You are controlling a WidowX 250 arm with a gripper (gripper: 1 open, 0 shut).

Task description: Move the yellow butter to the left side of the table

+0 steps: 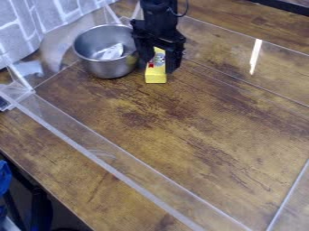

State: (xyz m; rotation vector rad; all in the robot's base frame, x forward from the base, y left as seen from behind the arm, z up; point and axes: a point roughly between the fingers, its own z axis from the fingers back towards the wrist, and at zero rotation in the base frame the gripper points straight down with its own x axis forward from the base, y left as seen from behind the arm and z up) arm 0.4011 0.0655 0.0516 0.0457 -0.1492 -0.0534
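Jaws are seen spread wide, pointed straight down, one black finger on either side of the upper end of the yellow butter (156, 69); nothing is gripped, and whether either finger touches the box cannot be told. Gripper (157, 57) is mounted on a black arm that enters from the top edge of the view. Yellow butter is noted lying flat on the tabletop (182, 135), near the far edge, its long side running roughly toward the camera, a red-and-white label visible on its top face between the fingers. Lower end of the box is left clear of the gripper. Steel bowl (105, 50) is recorded just beside the box, on the left in the picture, upright, with something pale inside that is too blurred to name. Tabletop is dark brown wood grain with worn lighter streaks; clear acrylic strips (85, 144) are laid across it, one running diagonally across the near left part. White patterned cloth (31, 32) is seen at the upper left corner, behind the bowl.
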